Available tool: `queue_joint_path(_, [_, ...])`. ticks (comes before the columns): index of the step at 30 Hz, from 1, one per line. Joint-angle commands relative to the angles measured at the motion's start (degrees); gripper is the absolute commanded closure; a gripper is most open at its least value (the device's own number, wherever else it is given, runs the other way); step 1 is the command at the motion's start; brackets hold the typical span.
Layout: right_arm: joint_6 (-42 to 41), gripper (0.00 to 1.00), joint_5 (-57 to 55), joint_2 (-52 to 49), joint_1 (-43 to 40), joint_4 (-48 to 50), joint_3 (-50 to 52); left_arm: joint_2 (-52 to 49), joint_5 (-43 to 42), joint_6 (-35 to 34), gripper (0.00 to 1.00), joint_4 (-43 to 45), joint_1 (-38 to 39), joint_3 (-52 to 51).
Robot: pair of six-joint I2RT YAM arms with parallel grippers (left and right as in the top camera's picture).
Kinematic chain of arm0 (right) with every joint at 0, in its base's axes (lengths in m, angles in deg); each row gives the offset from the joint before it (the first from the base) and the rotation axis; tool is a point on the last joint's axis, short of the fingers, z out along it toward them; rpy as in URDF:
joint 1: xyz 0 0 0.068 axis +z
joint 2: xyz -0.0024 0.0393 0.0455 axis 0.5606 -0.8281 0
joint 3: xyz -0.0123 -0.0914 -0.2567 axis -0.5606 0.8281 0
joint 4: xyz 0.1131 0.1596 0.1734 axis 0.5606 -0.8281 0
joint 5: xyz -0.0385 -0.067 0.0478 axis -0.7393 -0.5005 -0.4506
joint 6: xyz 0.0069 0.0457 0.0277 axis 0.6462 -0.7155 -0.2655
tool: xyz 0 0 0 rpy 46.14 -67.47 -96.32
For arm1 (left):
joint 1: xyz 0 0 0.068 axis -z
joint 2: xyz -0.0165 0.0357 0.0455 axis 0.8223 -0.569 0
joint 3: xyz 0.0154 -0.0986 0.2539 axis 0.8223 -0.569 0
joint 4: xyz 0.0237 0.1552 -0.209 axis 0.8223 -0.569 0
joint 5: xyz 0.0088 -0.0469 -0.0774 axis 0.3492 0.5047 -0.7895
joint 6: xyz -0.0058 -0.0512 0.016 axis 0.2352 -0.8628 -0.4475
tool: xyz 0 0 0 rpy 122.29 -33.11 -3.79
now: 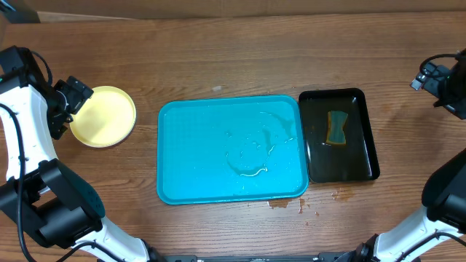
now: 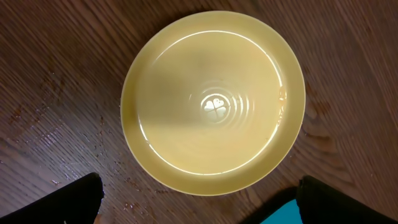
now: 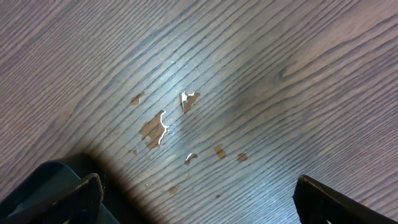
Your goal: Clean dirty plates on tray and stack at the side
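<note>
The large turquoise-blue rectangular plastic tray [image 1: 189, 171] is lying mid-table, with wet streaks on its floor. A round pale yellow-green plastic plate [image 2: 211, 99] is resting on the wooden table [image 1: 218, 58] just left of that tray. The left gripper [image 2: 214, 208] is being held over the plate's edge farthest from the tray, jaws spread wide and empty. The right gripper [image 3: 199, 202] is being held over blotched wood well right of the tray, jaws likewise apart. A narrow black tray [image 1: 364, 102] carrying a sponge [image 1: 336, 128] is sitting just right of it.
</note>
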Motion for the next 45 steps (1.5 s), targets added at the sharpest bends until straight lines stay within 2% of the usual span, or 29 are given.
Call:
queue_joint_path(1, [-0.2,0.00,-0.1,1.0,-0.1,0.1,-0.5,1.0,-0.2,0.1,0.00,0.0,0.2,-0.6])
queue_joint_path(29, [-0.2,0.00,-0.1,1.4,0.0,0.1,-0.5,1.0,-0.2,0.1,0.00,0.0,0.0,-0.6])
queue_joint_path(37, [-0.2,0.00,-0.1,11.2,2.8,0.1,-0.5,1.0,-0.2,0.1,0.00,0.0,0.1,-0.6])
queue_joint_path(45, [-0.2,0.00,-0.1,25.6,15.2,0.1,-0.5,1.0,-0.2,0.1,0.00,0.0,0.1,-0.6])
